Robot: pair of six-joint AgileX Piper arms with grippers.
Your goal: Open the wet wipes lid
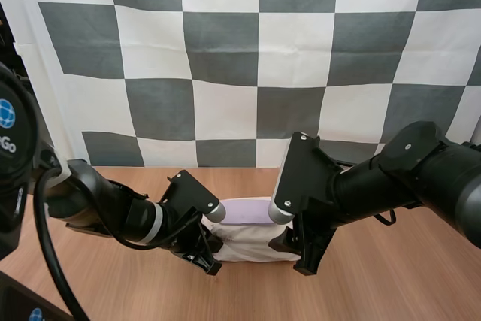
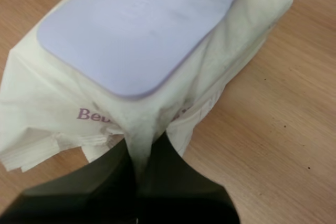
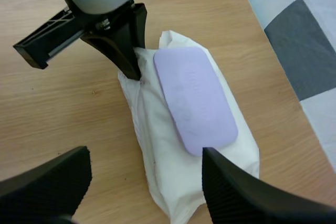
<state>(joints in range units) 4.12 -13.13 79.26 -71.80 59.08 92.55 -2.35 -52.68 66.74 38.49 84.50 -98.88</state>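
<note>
Jaws at left pinch the one wipes pack (image 3: 176,182); right jaws gape by its one lid (image 3: 197,100).

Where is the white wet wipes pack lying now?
High view: the white wet wipes pack lies on the wooden table, between the left gripper, which pinches its wrapper, and the open right gripper.

Matt plastic lid (image 2: 142,24), crinkled pack (image 2: 42,103), wood-grain table (image 2: 273,129)
</note>
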